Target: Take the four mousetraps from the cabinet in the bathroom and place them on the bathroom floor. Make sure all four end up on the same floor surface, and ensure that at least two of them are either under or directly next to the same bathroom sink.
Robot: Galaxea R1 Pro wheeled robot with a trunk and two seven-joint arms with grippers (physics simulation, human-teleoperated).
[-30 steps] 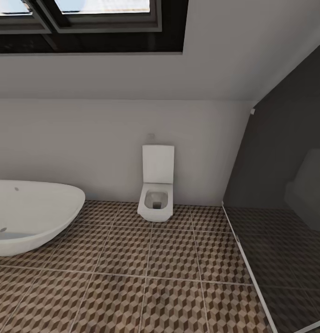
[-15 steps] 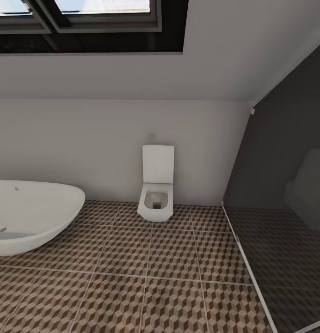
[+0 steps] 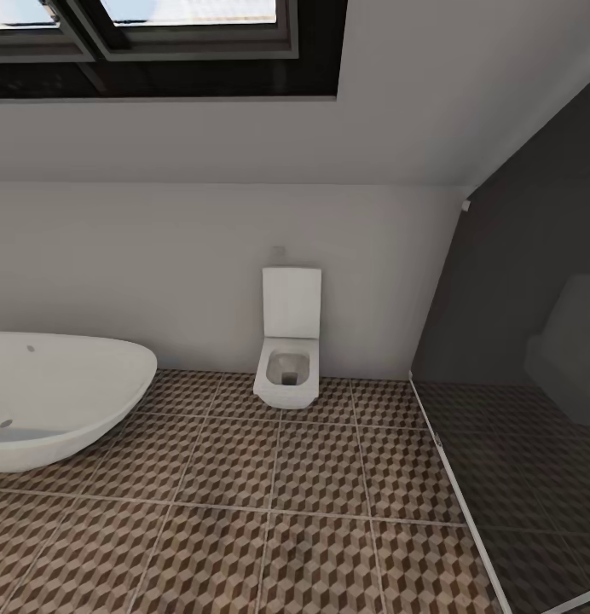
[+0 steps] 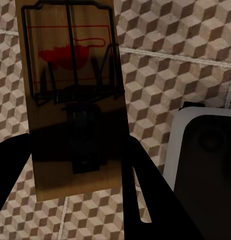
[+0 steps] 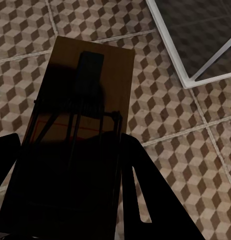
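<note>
From the head camera, the bathroom floor point(image 3: 269, 512) with its brown, beige and white cube pattern runs up to a pale grey wall, where a square white toilet point(image 3: 288, 351) stands. A white oval tub point(image 3: 60, 399) sits on the tiles off to one side, a dark glass partition point(image 3: 517, 409) closes off the other, and a dark-framed skylight point(image 3: 159, 43) is set in the sloped ceiling above.

In the left wrist view, the left gripper point(image 4: 80, 190) has its two dark fingers point(image 4: 145, 195) clamped on the near end of a mousetrap point(image 4: 73, 100) — a tan board with black wire frame and a red spot, reaching out past the fingertips over the tiles. Just beside the fingers lies a white-edged dark shape point(image 4: 205, 155) (I cannot tell what it is).

In the right wrist view, the right gripper point(image 5: 70, 200) likewise grips a second mousetrap point(image 5: 80, 120) between its fingers point(image 5: 145, 195), the board in shadow, its far end beyond the fingertips above the patterned floor. Beyond the fingers, a white-framed corner of glass panel point(image 5: 195, 45) meets the tiles.
</note>
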